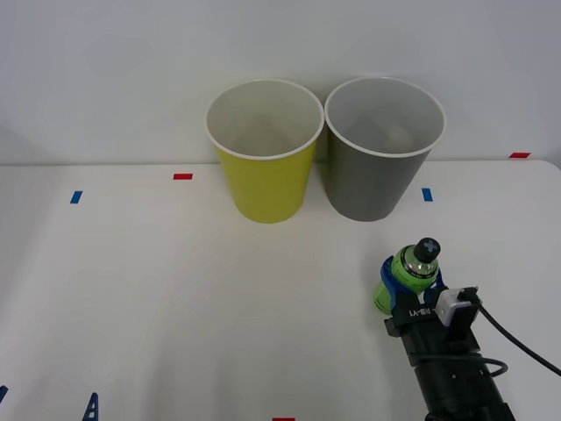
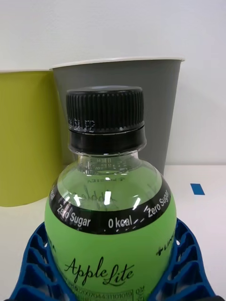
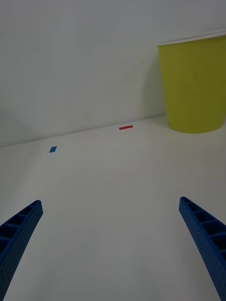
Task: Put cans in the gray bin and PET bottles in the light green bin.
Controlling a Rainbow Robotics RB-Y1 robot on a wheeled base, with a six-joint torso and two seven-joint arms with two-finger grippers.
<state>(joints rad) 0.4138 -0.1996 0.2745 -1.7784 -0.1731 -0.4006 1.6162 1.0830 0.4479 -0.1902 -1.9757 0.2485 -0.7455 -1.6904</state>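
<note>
Jaws of your right gripper [image 1: 405, 292] are closed around the PET bottle [image 1: 407, 274], blue ribs hugging its green body, cap tipped forward and up. Whether it has cleared the bench [image 1: 175, 289] is hard to tell. Your left gripper [image 3: 113, 244] waits raised at the near left, jaws wide and empty. Beyond, the gray bin [image 1: 383, 149] stands dead ahead; the light green bin [image 1: 264, 151] you want is beside it, to the left.

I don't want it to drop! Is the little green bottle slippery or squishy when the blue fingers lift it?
The small green-labelled plastic bottle probably gives slightly; its glossy label looks slippery. The right gripper has ribbed blue fingers on both sides, which likely hold it. Round, so it could roll if dropped.
</note>
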